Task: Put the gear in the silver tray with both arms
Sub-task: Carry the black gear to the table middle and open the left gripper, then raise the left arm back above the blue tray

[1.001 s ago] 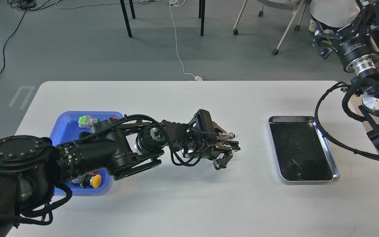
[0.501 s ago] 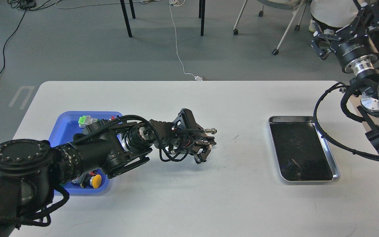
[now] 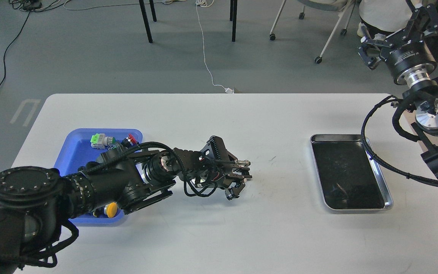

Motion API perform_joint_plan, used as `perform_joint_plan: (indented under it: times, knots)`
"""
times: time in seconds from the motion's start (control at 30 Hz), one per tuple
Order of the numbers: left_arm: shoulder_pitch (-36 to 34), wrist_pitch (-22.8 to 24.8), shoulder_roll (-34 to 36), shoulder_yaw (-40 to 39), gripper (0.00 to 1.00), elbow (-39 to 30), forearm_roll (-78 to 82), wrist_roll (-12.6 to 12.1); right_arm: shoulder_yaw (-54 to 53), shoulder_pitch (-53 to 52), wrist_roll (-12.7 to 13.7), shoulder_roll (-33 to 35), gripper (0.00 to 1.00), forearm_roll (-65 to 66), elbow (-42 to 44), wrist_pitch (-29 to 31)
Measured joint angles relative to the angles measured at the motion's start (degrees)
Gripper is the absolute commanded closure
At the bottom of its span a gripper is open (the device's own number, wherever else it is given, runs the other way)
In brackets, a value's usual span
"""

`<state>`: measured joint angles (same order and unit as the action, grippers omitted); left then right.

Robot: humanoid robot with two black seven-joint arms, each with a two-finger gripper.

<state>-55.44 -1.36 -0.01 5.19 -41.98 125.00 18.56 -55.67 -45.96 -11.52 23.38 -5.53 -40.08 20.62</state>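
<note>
White and matte, the surface (image 3: 203, 236) fills most of the view, with the two black arms reaching in from either side. The silver tray (image 3: 388, 190) lies to the right, its dark bottom bare, well apart from the blue tray (image 3: 75, 141) of small parts at the left. The left hand (image 3: 240, 179) hovers low over the middle of the surface, between the two trays; its fingers look drawn in around a small metal piece (image 3: 245, 163), though whether that piece is the gear and how firmly it is pinched I cannot tell. The right hand (image 3: 395, 36) is raised at the far right, beyond the surface, fingers spread and holding nothing. The risk I judge: a shallow pinch could let the piece slip mid-surface, short of the tray, and a handover could fumble it.
</note>
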Motion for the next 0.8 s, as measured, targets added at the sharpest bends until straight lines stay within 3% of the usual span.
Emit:
perform_joint_plan:
  times: [0.2, 0.47, 0.7, 0.8]
  knots:
    - [-0.75, -2.13, 0.01, -1.71, 0.22, -1.32, -2.00, 0.12, 0.07, 0.00, 0.00, 0.00, 0.01, 0.00, 0.00, -0.01]
    - [-4.78, -1.93, 0.30, -9.41, 0.20, -4.77, -29.40, 1.14, 0.50, -0.83, 0.00, 1.40, 0.01, 0.73, -0.48, 0.37]
    - [-5.97, -1.92, 9.78, -9.95, 0.19, -3.48, -54.82, 2.67, 7.71, -5.28, -0.10, 5.07, 0.01, 1.68, -1.78, 0.79]
    - [-5.92, -1.75, 13.49, -11.53, 0.13, -2.65, -63.85, 3.04, 13.83, -8.61, -0.45, 5.21, 0.01, 6.00, -1.85, 0.84]
